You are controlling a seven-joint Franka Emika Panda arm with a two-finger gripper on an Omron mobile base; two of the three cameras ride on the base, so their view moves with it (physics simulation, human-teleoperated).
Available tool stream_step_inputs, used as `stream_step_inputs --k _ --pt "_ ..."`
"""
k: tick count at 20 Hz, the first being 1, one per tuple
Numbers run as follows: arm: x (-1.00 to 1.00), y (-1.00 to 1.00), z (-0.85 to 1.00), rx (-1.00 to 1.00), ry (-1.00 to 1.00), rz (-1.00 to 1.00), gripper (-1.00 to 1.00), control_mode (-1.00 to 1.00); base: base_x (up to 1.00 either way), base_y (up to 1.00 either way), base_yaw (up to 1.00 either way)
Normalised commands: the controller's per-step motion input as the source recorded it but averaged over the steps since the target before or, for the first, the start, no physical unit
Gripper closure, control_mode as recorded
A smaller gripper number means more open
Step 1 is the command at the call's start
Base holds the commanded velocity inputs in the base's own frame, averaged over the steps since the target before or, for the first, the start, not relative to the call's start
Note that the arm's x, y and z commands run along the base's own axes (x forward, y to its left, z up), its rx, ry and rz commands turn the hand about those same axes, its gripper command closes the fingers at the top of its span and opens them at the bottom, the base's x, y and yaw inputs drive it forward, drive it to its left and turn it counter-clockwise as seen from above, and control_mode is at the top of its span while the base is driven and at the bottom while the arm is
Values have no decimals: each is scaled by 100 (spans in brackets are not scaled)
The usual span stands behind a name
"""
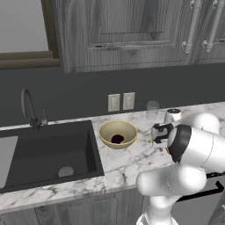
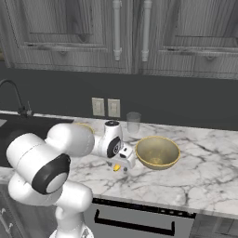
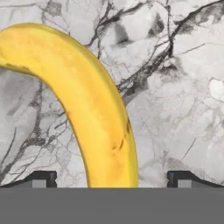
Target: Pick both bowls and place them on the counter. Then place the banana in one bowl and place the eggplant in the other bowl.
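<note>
- Your gripper [image 3: 112,179] stands spread to its widest with nothing in it — the two dark tips sit at the lower left and lower right of the hand view, and the banana [image 3: 87,109] runs down between them, lying on the marble counter [image 3: 183,65].
- To grasp well, come straight down so the tips straddle the fruit's lower stretch; it looks roughly centred between them, so judge little sideways correction needed. Close across the narrow width, not along the curve.
- In the right base view the hand hangs low at the middle of the frame, a bit of yellow showing beneath it, just left of the empty bowl [image 2: 157,152].
- The other bowl [image 1: 117,134], centre of the left base view, already holds the eggplant [image 1: 117,139] — so the banana belongs in the empty one.
- Lift clear of that bowl's rim before you carry across; the clear glass [image 2: 133,122] stands behind it, toward the wall.
</note>
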Motion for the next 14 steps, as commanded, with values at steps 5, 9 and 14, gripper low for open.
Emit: stream_step_inputs --k 5,9,14 --pt "3 0 -20 0 2 0 100 -100 0 0 0" --pt "0 0 -8 0 2 0 100 -100 0 0 0" --pt "-2 0 0 1 0 0 100 -100 0 0 0"
